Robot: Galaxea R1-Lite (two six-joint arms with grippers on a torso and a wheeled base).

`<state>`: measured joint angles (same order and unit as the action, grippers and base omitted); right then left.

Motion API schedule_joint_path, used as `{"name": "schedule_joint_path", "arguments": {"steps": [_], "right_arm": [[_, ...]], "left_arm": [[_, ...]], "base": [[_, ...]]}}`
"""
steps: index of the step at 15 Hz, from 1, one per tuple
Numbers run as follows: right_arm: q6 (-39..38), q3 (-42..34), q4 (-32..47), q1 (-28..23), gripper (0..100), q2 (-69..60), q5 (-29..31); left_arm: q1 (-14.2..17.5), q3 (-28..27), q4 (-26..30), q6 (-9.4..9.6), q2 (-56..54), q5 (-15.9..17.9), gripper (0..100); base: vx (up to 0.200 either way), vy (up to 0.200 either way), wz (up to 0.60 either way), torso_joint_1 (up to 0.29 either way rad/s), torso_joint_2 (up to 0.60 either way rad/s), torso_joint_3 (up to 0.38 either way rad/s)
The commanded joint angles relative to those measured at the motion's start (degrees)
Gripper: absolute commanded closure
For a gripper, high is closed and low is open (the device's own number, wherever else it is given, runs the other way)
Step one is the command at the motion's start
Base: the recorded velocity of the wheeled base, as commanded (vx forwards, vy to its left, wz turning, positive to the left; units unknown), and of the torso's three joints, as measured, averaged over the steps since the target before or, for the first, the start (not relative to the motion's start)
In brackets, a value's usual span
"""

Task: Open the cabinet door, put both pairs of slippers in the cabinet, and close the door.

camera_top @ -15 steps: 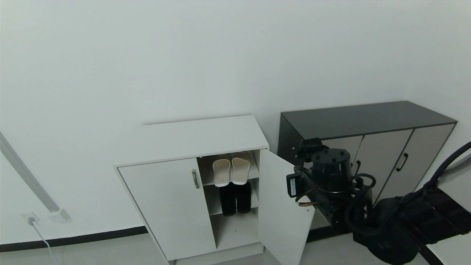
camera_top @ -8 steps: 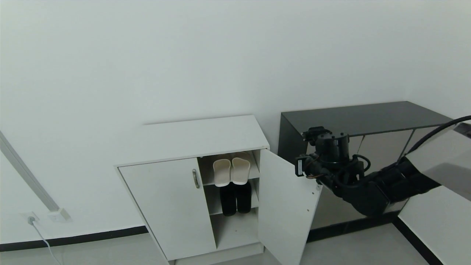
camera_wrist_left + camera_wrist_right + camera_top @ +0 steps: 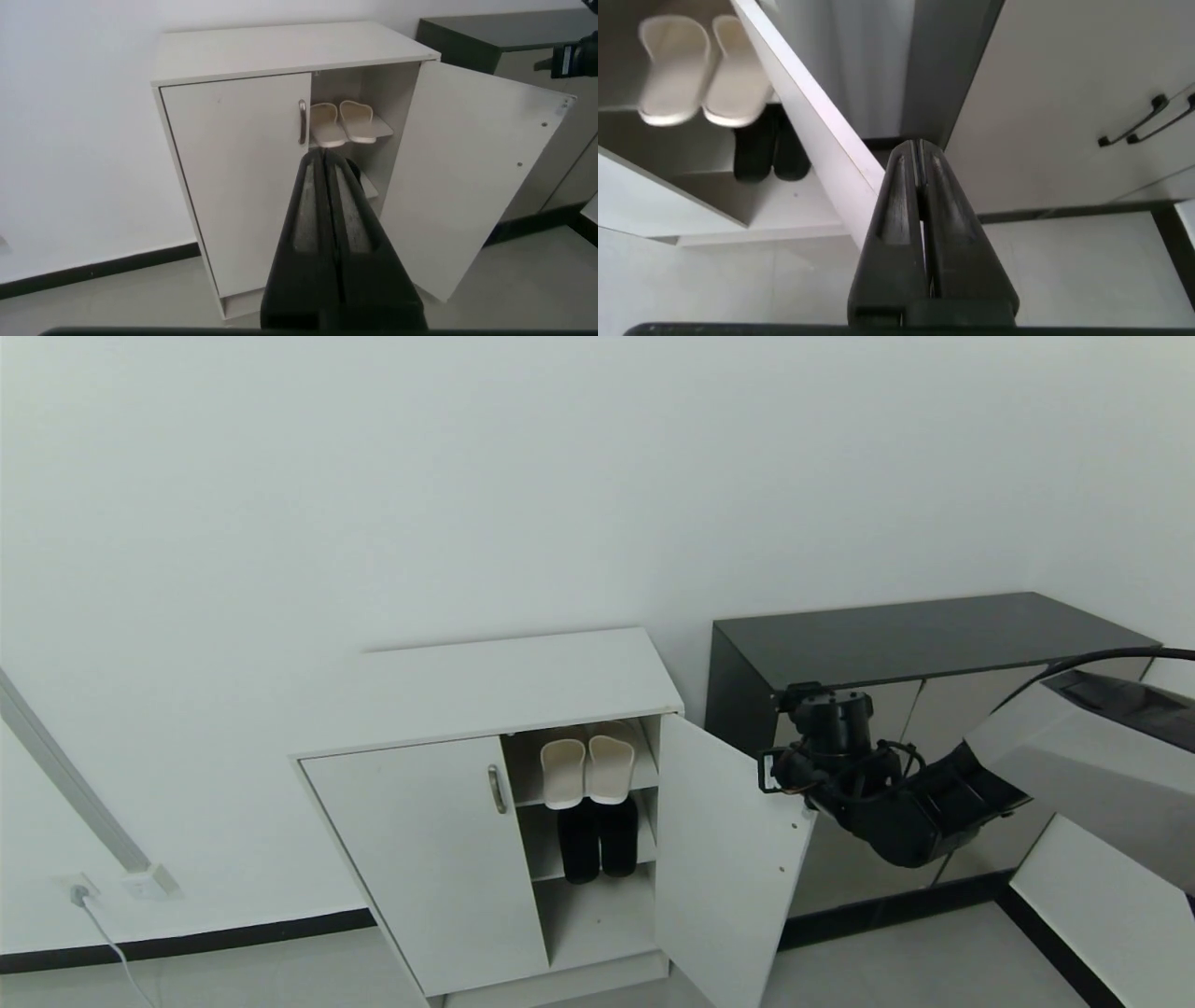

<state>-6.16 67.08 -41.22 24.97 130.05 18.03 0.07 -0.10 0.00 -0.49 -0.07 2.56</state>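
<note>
slippers [image 3: 611, 770] inside cabinet [image 3: 504, 686], door [image 3: 724, 859] open; left gripper [image 3: 324, 155], right gripper [image 3: 920, 144] pressed together.

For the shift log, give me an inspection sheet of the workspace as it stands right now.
Surface: floor, with the cabinets standing on it.
Job's things: white cabinet, left door shut, right door open; white slippers on the upper shelf, black slippers on the shelf below.
Clutter: nothing seen.
Grippers: left gripper shut, holding nothing, facing the cabinet; right gripper shut, holding nothing, by the open door's outer side.
Cables: white cable plugged into a wall socket.
Surroundings: white wall; dark cabinet, doors shut.
</note>
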Motion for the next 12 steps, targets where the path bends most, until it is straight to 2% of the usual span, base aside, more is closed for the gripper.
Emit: {"name": "schedule_joint_path", "arguments": {"steps": [1, 10, 12], "right_arm": [[-0.26, 0.33, 0.08, -0.18, 100, 1.52, -0.01], [-0.79, 0.24, 2.98, 0.61, 100, 1.35, -0.01], [-2.98, -1.43, 3.16, 2.72, 100, -0.5, -0.01]], "left_arm": [[0.01, 0.01, 0.0, -0.04, 0.07, -0.01, 100], [0.01, 0.01, 0.0, -0.04, 0.07, -0.01, 100], [0.01, 0.01, 0.0, -0.04, 0.07, -0.01, 100]], "base": [[0.0, 0.0, 0.0, 0.0, 0.0, 0.0], [0.0, 0.0, 0.0, 0.0, 0.0, 0.0], [0.0, 0.0, 0.0, 0.0, 0.0, 0.0]]}}
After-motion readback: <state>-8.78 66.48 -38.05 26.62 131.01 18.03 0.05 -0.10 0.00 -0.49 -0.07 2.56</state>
